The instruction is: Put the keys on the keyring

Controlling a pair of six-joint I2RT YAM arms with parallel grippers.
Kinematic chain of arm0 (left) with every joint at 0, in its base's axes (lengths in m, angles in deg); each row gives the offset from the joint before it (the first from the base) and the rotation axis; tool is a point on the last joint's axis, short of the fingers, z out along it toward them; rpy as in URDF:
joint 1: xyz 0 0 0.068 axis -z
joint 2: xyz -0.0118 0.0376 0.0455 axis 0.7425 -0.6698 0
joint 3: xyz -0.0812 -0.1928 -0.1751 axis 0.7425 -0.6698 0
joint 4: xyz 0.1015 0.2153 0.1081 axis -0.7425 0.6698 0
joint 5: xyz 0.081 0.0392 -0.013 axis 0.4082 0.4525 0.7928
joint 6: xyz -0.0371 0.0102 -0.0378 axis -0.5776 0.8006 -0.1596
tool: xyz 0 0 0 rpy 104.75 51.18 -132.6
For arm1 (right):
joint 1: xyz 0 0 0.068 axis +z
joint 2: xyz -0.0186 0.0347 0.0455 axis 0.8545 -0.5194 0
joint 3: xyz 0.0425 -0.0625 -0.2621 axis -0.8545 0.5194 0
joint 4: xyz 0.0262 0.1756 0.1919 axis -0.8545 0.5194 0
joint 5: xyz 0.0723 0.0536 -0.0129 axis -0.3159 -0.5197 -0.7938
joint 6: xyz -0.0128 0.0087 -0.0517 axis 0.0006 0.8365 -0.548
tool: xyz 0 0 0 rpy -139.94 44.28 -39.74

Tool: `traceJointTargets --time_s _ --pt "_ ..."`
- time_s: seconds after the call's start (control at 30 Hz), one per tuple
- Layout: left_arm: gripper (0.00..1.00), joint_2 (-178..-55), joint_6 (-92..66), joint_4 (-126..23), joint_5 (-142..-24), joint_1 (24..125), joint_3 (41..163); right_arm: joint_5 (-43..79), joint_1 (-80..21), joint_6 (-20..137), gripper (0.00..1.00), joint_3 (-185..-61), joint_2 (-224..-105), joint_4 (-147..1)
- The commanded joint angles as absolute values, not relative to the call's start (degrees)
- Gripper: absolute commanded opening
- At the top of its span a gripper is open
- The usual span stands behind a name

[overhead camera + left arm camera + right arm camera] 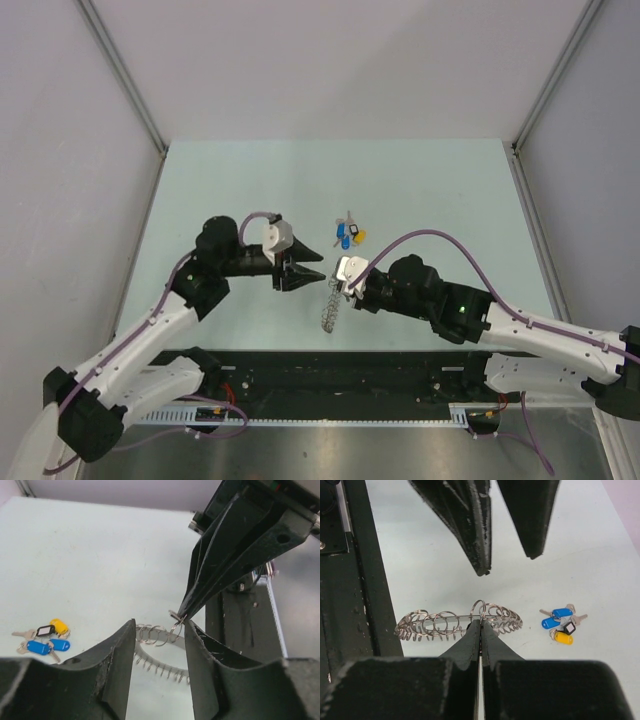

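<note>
A pale, mint-tinted surface fills the middle of a small booth with plain light-grey walls on the left, right and far sides. Slim metal struts run up the far corners. Along the near edge lies a black rail with loose cabling, and both arms reach out from it.

The keyring – a silvery coil with a jagged rim of small loops – hangs above the middle of the surface, a little toward the near side. The right gripper is closed on it, its two tips pressed together on one small loop at the ring's top edge. Its own wrist view shows the ring spread broadside just beyond those tips. Whether the ring's lower rim touches the surface cannot be told.

The left gripper points at the ring from the left, just beside it. Its fingers stand apart and empty (the ring shows through the gap in its wrist view).

The keys – two blue heads, a yellow one and a black-rimmed one – lie in a tight cluster flat on the surface. They are on the far side of both grippers, near the ring but apart from it.
</note>
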State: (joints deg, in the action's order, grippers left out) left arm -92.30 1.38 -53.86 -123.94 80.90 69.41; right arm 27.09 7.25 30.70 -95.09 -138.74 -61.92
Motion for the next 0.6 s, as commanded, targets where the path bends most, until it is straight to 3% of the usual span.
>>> traceJointTargets --time_s 0.0,0.2,0.57 --pt "0.49 -99.71 22.01 -30.86 -132.55 80.29 80.78 27.66 7.56 29.5 0.0 -96.63 -137.24 -63.48" --pt "0.48 -108.52 36.45 -15.1 -138.71 80.47 90.03 27.3 7.74 29.59 0.0 -96.63 -137.24 -63.22" --pt "0.37 -115.91 42.54 -8.48 -139.86 83.98 94.53 26.86 7.83 29.5 0.0 -96.63 -137.68 -63.13"
